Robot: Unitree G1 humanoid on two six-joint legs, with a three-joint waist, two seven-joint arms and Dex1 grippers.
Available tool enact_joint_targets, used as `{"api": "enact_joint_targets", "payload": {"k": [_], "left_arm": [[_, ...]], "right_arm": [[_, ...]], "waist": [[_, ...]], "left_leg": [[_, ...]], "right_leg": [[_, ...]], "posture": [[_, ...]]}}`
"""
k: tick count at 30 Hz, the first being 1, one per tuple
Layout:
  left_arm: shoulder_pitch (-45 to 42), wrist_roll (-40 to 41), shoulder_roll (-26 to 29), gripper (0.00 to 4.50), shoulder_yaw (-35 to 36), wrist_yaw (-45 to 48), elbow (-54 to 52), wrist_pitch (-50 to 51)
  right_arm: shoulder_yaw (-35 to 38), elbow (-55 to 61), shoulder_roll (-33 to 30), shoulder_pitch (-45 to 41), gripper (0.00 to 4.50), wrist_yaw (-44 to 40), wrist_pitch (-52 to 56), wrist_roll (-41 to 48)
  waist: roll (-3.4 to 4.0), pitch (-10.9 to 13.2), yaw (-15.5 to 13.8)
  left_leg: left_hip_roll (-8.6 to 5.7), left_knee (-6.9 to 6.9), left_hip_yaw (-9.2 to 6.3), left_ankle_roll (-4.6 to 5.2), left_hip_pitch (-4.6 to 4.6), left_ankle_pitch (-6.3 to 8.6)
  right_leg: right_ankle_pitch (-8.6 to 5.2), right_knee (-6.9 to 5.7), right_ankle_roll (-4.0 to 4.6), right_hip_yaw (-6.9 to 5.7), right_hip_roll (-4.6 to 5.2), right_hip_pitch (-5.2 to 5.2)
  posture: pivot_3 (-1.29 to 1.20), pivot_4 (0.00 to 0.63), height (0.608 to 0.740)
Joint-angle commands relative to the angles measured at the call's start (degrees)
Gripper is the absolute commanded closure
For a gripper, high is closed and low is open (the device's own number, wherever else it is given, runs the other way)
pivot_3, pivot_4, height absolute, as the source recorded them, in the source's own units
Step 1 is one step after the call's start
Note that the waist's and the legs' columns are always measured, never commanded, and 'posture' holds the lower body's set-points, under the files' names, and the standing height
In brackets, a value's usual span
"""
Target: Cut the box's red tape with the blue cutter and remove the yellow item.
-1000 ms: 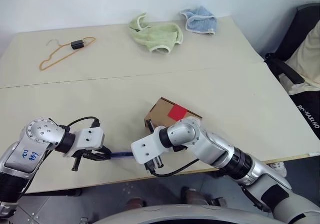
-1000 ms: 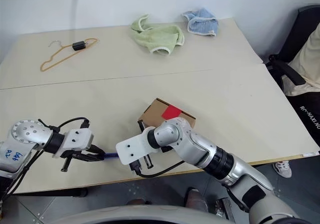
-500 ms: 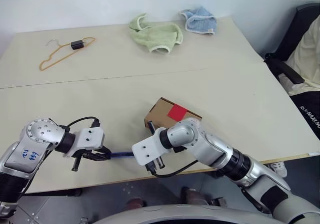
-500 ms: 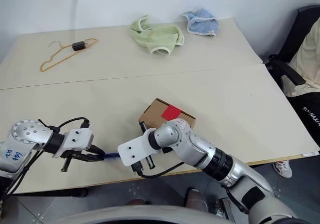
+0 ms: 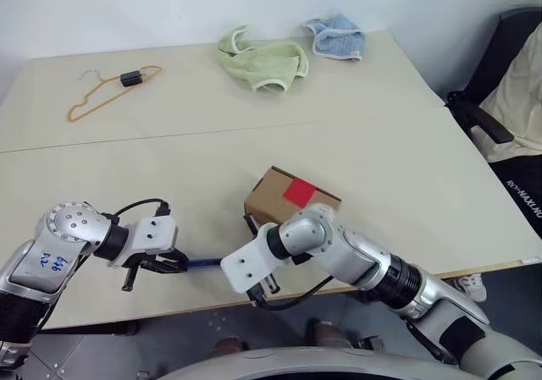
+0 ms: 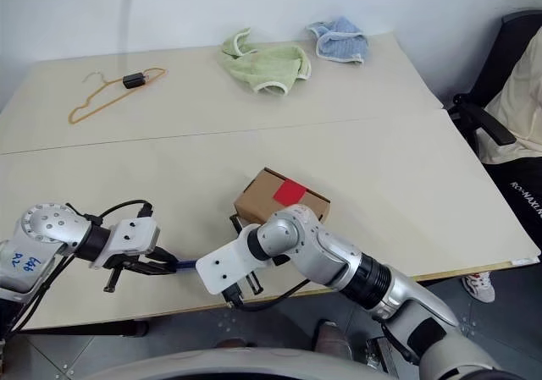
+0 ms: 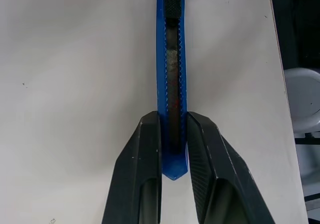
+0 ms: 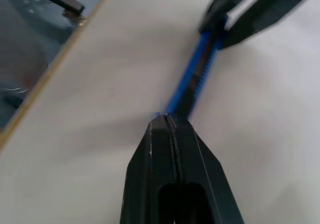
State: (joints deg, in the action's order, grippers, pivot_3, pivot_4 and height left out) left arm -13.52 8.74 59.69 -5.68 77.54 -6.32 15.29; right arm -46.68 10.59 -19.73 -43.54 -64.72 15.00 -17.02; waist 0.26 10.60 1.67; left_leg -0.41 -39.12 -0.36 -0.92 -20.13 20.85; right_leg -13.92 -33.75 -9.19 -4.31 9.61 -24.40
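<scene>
I am pinching the blue cutter (image 7: pixel 171 74) in my left gripper (image 7: pixel 173 149); my closed right gripper (image 8: pixel 172 129) is dipping toward its slider, at seven o'clock of the still-taped box (image 5: pixel 273 195).

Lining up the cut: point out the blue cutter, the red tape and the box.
blue cutter (image 7: pixel 171 74), left wrist view, ridged slider.
red tape (image 5: pixel 300 192), left eye view, sticker's middle.
box (image 5: pixel 269 201), left eye view, lid's bare cardboard.

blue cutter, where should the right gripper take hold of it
Best on the free end of the blue cutter, coming in from the end opposite the left gripper, which already clamps its other end. It is slim and flat, so the fingers should close across its narrow sides.
</scene>
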Motion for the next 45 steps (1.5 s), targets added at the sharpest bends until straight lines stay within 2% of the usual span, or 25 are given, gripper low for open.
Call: {"api": "enact_joint_targets", "payload": {"k": [1,7,12,17,22,45], "left_arm": [[2.1,-2.2,0.0,4.09,-4.3,0.8,0.6,1.3],[2.3,-2.1,0.2,4.09,-4.0,0.9,0.5,1.1],[3.3,-1.9,0.9,4.09,-3.6,1.4,0.3,0.5],[2.5,-2.3,0.6,4.09,-4.1,1.6,1.1,-0.1],[1.7,-2.7,-0.1,4.09,-4.9,1.3,1.9,-0.5],[2.0,-2.7,-0.7,4.09,-5.2,1.2,1.1,0.0]], "right_arm": [[0.1,-0.6,1.4,0.3,4.47,0.6,-1.2,-0.6],[1.3,-2.5,2.3,-0.1,4.47,1.4,-3.1,-0.4],[4.7,0.3,4.4,1.1,4.47,2.2,-1.8,3.8],[7.4,0.7,2.1,0.7,4.47,1.3,-1.1,4.5],[6.5,1.7,0.1,2.4,4.47,0.8,-1.6,3.6],[3.5,-3.5,1.9,3.8,4.47,3.0,-5.6,0.0]], "waist": [[0.01,0.0,0.0],[0.0,0.0,0.0],[0.0,0.0,0.0],[-0.01,0.0,0.0],[-0.01,0.0,0.0],[0.0,-0.2,0.0]], "left_leg": [[0.0,0.0,0.0,0.0,0.01,0.0],[0.01,0.0,0.0,0.0,0.01,0.0],[0.03,0.0,0.01,-0.01,0.01,0.0],[0.04,0.0,0.03,-0.02,0.01,0.01],[0.04,0.0,0.04,-0.02,0.01,0.02],[0.04,0.0,0.06,-0.02,0.02,0.02]], "right_leg": [[0.0,-0.01,0.0,0.0,0.0,0.0],[0.0,-0.01,0.02,0.0,-0.01,0.0],[0.0,-0.02,0.03,0.0,-0.03,-0.01],[0.0,-0.01,0.03,0.0,-0.03,-0.02],[0.0,-0.01,0.04,0.0,-0.03,-0.02],[0.0,-0.03,0.04,0.01,-0.03,-0.02]], "posture": [[0.0,0.15,0.74],[0.0,0.15,0.74],[0.0,0.15,0.74],[0.0,0.15,0.74],[0.0,0.15,0.74],[0.0,0.15,0.74]]}}
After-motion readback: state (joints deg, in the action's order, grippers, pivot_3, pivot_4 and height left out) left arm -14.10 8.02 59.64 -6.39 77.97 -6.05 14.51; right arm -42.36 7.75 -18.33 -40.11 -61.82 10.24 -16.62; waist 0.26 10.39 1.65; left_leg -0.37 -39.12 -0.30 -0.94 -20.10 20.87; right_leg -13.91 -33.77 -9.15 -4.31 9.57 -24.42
